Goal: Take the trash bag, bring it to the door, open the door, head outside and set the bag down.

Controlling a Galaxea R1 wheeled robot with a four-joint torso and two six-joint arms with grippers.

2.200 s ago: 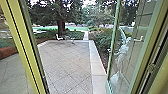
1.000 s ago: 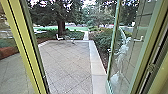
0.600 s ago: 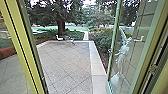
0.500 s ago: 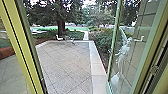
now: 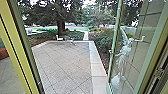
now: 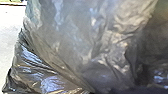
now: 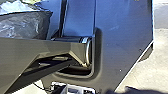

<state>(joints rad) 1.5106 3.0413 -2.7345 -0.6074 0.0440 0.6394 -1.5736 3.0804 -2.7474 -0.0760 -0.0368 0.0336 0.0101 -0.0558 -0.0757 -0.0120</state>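
The trash bag, dark, shiny and crumpled, hangs large and close in the left wrist view, with pale ground beside it. Part of the same dark bag shows past the robot's arm in the right wrist view, with whitish stuff at its top. In the head view a glass door with a green frame stands open on the right, a white statue showing through the glass. How the fingers of either gripper stand cannot be made out.
A yellow-green door frame post runs down the left. Beyond the doorway lies a tiled paved yard with a pale stone border along its right side. Farther off are bushes, a tree and a white chair-like object.
The head view has shifted: the left post sits farther left and the door's frame has slid outward, so the robot has moved slightly forward through the doorway.
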